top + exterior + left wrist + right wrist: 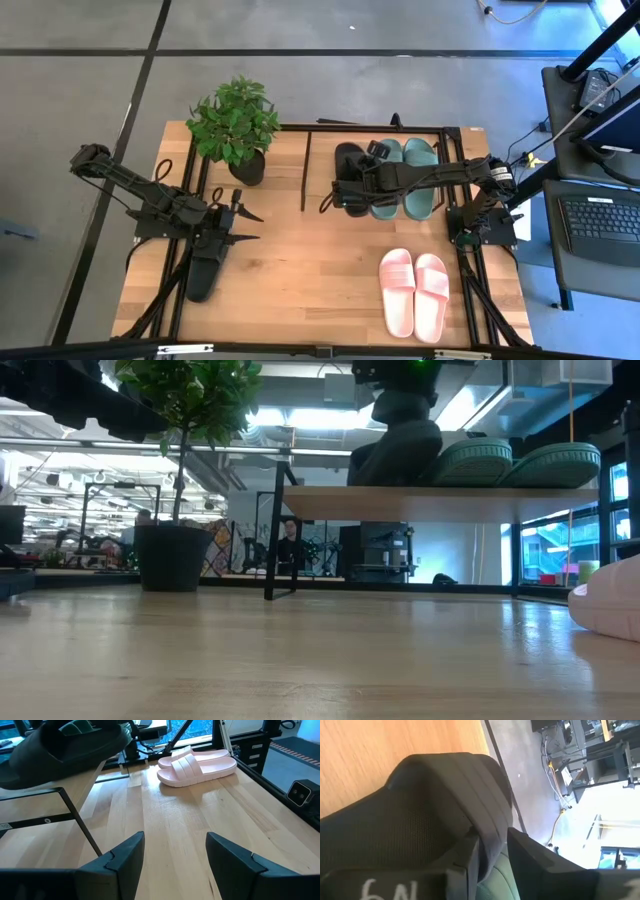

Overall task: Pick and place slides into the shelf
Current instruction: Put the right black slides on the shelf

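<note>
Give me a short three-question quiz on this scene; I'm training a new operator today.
1. True or false: both green slides sit on the shelf.
2. Which gripper is at the black slide on the shelf: A left, B right?
3. What colour is the pair of slides lying on the table?

Key:
1. True.
2. B: the right gripper; the left gripper hangs open by the other black slide.
3. Pink.

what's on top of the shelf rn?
On the light wooden shelf top: one black rubber slide and two dark green rubber slides. The right arm's end effector covers part of the slides.
</note>
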